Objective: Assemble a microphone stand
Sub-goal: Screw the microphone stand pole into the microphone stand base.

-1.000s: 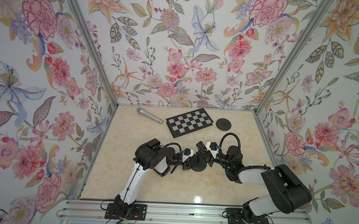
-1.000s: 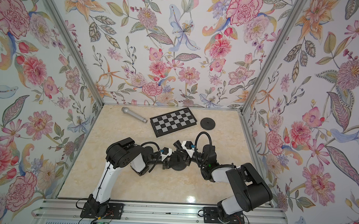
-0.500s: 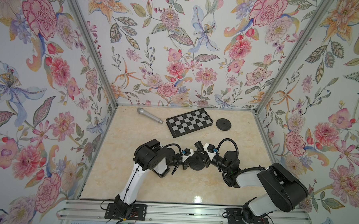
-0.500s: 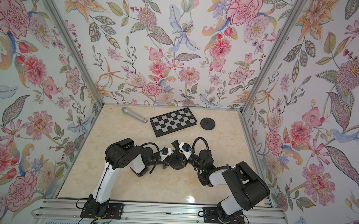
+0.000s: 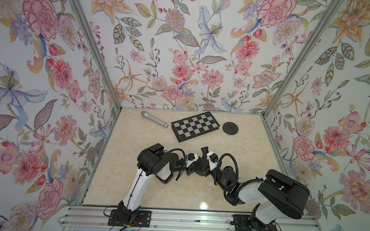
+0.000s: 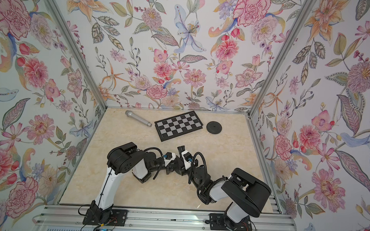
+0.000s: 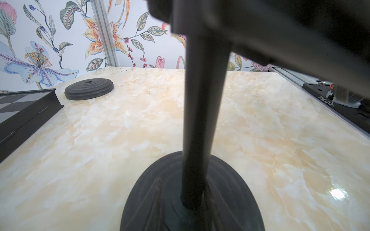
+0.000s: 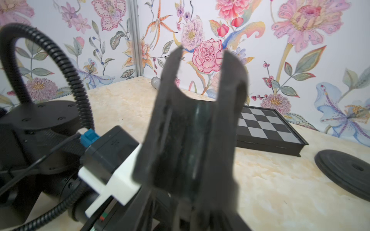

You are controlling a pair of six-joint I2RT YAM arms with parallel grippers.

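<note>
- I find the stand pole (image 7: 200,120) upright in its base (image 7: 230,200), just 6 o'clock of desk (image 5: 134,182) centre, with the clip (image 8: 198,130) apparently on top.
- The left fingers (image 5: 190,168) and right fingers (image 5: 205,167) crowd the pole; I cannot tell whether either set grips.
- The microphone (image 5: 154,118) lies at 11 o'clock, well apart.
- Judgement: the microphone is rigid, smooth and likely to roll, so I would grip it mid-body. The clip looks springy and the base heavy.

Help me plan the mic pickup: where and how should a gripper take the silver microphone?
I'd grip the microphone mid-handle, from above, jaws across its length. It lies flat, its handle straight and slim, its head rounder; the tail end sits close to the chessboard, so avoid that end.
</note>
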